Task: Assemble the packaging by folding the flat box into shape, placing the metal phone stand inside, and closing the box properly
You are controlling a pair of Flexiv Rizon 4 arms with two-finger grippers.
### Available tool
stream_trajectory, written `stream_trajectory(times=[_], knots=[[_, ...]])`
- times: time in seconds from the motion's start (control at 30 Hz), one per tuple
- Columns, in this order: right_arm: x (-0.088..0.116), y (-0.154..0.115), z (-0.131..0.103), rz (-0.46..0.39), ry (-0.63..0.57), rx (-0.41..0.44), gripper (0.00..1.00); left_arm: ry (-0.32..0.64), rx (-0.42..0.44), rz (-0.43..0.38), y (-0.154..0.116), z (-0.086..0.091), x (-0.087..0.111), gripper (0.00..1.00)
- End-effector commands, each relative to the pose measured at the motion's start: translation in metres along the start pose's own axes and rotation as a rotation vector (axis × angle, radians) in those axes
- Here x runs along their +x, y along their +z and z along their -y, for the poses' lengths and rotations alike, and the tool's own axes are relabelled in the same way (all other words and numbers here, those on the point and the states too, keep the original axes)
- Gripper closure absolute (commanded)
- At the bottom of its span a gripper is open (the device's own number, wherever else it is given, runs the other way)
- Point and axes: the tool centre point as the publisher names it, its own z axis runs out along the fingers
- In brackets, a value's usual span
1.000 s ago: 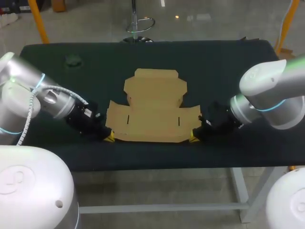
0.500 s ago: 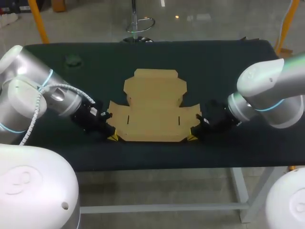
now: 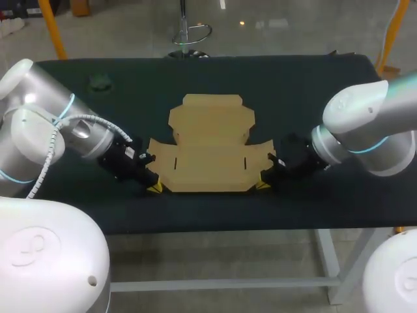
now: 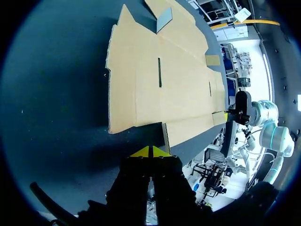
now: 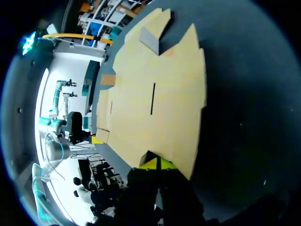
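Observation:
The flat brown cardboard box (image 3: 210, 147) lies unfolded on the dark table (image 3: 313, 85). My left gripper (image 3: 154, 188) is shut, its yellow tips low on the table at the box's front left corner. In the left wrist view the left gripper (image 4: 150, 152) has its tips pressed together just short of the cardboard (image 4: 160, 80) edge, by a notch. My right gripper (image 3: 262, 185) is shut at the front right corner. In the right wrist view the right gripper (image 5: 157, 163) touches the cardboard (image 5: 150, 103) edge. Neither holds anything. No metal phone stand is clearly seen.
A small dark round object (image 3: 100, 82) sits at the table's back left. The table's front edge runs close below both grippers. Open table surface lies to either side of the box and behind it.
My left gripper has barely moved at the box's front left corner. The right gripper has crept slightly left toward the front right corner. The box stays flat except for its small front corner flaps, which have been pushed up.

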Motion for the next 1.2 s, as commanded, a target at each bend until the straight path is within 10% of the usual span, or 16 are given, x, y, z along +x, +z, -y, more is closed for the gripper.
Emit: stream_trajectory(times=[0.03,1.2], knots=[[0.000,-0.005,0.004,-0.011,-0.004,-0.010,1.00,-0.002,0.001,0.007,-0.002,-0.002,0.002,1.00],[0.018,-0.003,-0.006,-0.032,-0.035,-0.001,1.00,0.028,0.015,0.045,-0.004,0.006,0.016,1.00]])
